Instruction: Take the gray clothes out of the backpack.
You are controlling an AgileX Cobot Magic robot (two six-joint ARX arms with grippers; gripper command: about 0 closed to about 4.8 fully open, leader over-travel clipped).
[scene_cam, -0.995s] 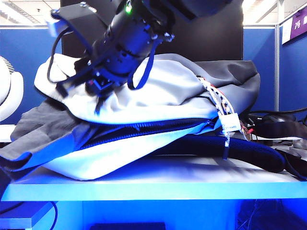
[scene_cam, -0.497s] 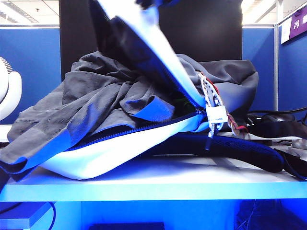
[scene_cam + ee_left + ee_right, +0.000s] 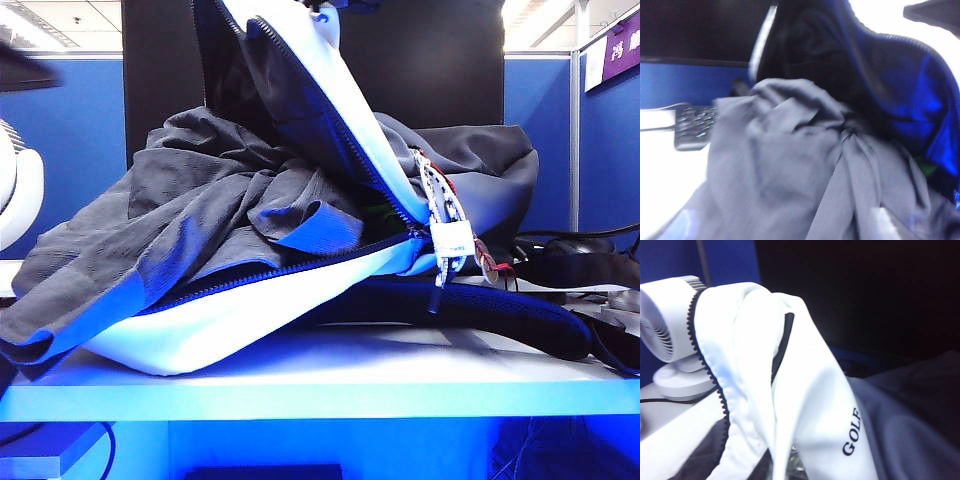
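A: What colour are the clothes?
B: Dark charcoal gray, finely ribbed, tinted blue along the hems.
A: And the backpack?
B: Pale gray-white with a darker gray section, black zipper teeth, black "GOLF" lettering. Its cord is braided white and blue, with a white tag.

An office: blue partition walls, ceiling panel lights, keyboard.

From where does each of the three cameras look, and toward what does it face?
Exterior view: low at the table's front edge, facing the open backpack and gray clothes; a pincer tip shows at the left edge and part of the other pincer at the top.
Left wrist view: on the left arm, close over the gray clothes; a dark pincer tip shows at the upper right.
Right wrist view: on the right arm, beside the raised white flap; a white fan stands behind.
Shared: all show the backpack.
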